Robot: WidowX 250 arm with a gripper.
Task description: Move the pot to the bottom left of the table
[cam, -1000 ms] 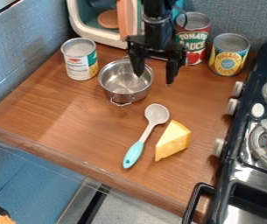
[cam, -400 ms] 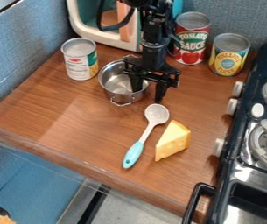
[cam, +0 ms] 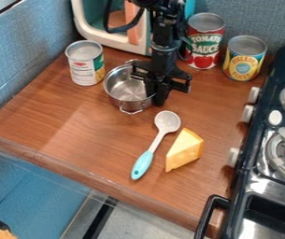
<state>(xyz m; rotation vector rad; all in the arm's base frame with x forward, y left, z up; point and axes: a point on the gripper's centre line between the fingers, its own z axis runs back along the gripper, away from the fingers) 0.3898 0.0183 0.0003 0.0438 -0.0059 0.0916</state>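
— Starting with the camera view, what is changing?

— My fingers (cam: 160, 95) are sitting lower than in the first frame, and they are closing together where they were standing apart. The pot (cam: 121, 88) is shifting very slightly to the left with them.

— What is that meaning for the task?

— I am judging that the grasp is forming, while the carrying is still waiting. The pot is standing upright on the desk (cam: 69, 135), just left of my fingers, and its goal is lying well to their lower left.

— How far open are you, and what are you touching?

— I am keeping only the wall's thickness between my fingers: one is reaching inside the pot, the other is pressing outside, so I am gripping its right rim. How firmly, I am not able to tell.

— What is needing care next?

— I am expecting a small lift, then a leftward, downward move across the view. The spoon (cam: 167, 121) is lying just below my fingers, so I am wanting clearance there. Since I am holding one side only, the pot is likely to be tipping or swivelling.
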